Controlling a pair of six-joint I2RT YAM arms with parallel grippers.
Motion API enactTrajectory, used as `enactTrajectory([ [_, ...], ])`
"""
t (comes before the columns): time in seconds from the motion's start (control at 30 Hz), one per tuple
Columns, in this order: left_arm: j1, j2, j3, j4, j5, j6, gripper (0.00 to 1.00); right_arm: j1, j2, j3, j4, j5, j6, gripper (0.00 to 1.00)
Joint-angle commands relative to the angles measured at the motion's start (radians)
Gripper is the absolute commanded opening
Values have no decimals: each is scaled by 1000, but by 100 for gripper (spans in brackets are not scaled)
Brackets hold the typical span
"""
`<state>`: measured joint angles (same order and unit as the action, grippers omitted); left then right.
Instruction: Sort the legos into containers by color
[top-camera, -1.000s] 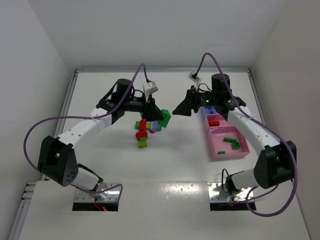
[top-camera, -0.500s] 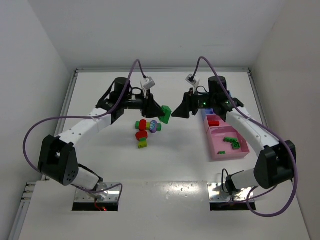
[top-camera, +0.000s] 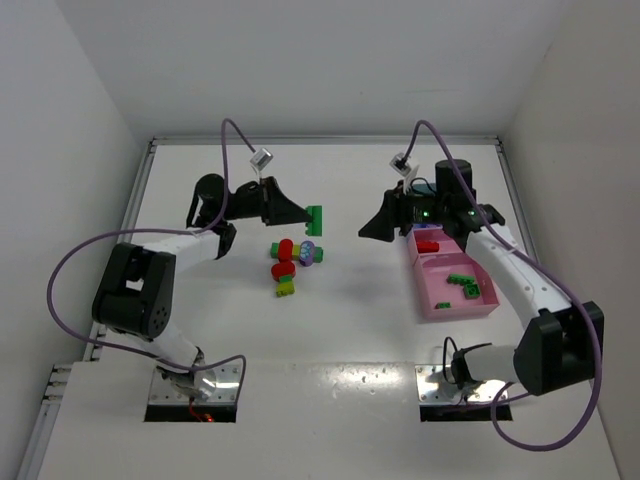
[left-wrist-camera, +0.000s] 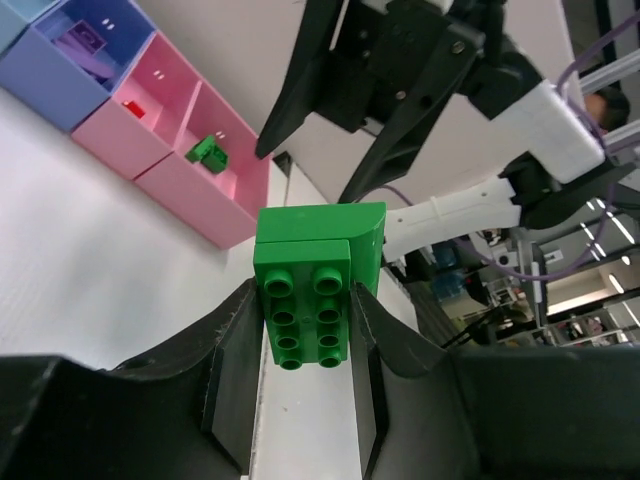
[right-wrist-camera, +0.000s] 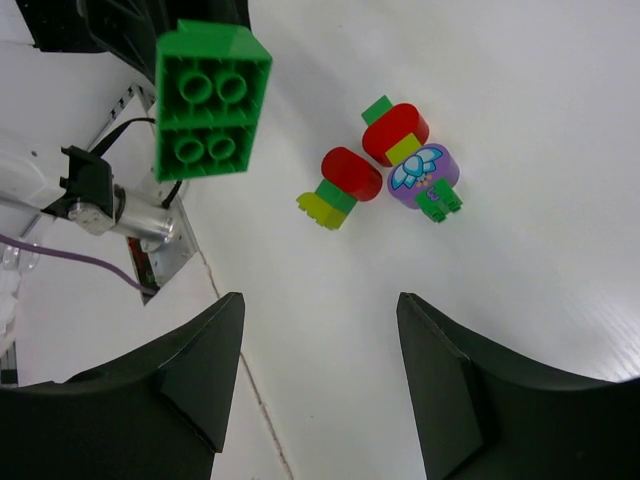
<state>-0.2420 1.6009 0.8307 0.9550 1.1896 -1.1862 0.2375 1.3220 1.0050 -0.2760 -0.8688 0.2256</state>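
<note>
White table (top-camera: 330, 340), white walls (top-camera: 80, 90); left gripper (top-camera: 302, 214) clamps green brick (left-wrist-camera: 310, 300); right gripper (right-wrist-camera: 315, 330) parted, empty.

White table (top-camera: 350, 330) carries a lego cluster (top-camera: 291, 259) and pink containers (top-camera: 441, 303).

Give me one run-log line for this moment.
left gripper: shut on green brick | right gripper: open, empty | near pink tray: holds green pieces | loose pile: unsorted
</note>
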Motion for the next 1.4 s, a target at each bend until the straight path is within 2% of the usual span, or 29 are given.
enactTrajectory([
  [0.0, 18, -6, 8, 225, 30, -170, 0, -3, -40, -16, -2, -30, -32, 63],
  [0.27, 27, 5, 8, 169, 39, -181, 0, -12, -40, -16, -32, -30, -52, 63],
  [0.4, -38, -45, 27, 180, 132, -75, 0, -12, -40, -25, -32, -30, -74, 63],
  [0.5, -118, -111, 62, -110, 249, 231, 3, -12, -40, -25, -43, -30, -98, 63],
  [0.53, -149, -127, 117, -268, 281, 542, 5, -12, -40, -25, -55, -30, -98, 63],
  [0.57, -161, -136, 164, -720, 313, 748, 7, -12, -40, -25, -55, -30, -112, 63],
  [0.6, -174, -127, 220, -933, 377, 943, 7, -12, -40, -34, -55, -30, -112, 63],
  [0.63, -184, -127, 255, -1034, 424, 1046, 7, -12, -40, -34, -67, -30, -124, 63],
  [0.8, -213, -189, 219, -1026, 433, 1083, 8, -12, -40, -43, -86, -21, -161, 63],
  [0.9, -240, -240, 168, -954, 433, 1096, 8, -21, -40, -43, -97, -21, -180, 63],
  [0.93, -253, -274, 115, -888, 433, 988, 8, -21, -40, -43, -97, -21, -189, 63],
  [0.97, -264, -291, 82, -716, 424, 929, 8, -21, -40, -52, -109, -21, -189, 63],
  [1.0, -264, -306, 55, -656, 406, 891, 8, -21, -49, -52, -109, -21, -189, 63],
  [1.07, -264, -332, -2, -575, 380, 849, 8, -30, -49, -52, -109, -54, -189, 63],
  [1.17, -253, -355, -28, -575, 344, 858, 8, -30, -58, -52, -118, -126, -198, 63],
  [1.23, -227, -355, -7, -640, 280, 902, 9, -30, -58, -39, -158, -246, -236, 63],
  [1.27, -206, -355, 30, -911, 242, 1107, 9, -30, -58, -25, -158, -280, -236, 66],
  [1.3, -206, -340, 88, -1117, 117, 1287, 9, -20, -67, -25, -158, -320, -236, 66],
  [1.33, -217, -329, 143, -1250, 43, 1424, 9, -11, -82, -25, -144, -335, -217, 68],
  [1.37, -242, -329, 186, -1275, -31, 1448, 9, -10, -83, -25, -120, -346, -188, 69],
])
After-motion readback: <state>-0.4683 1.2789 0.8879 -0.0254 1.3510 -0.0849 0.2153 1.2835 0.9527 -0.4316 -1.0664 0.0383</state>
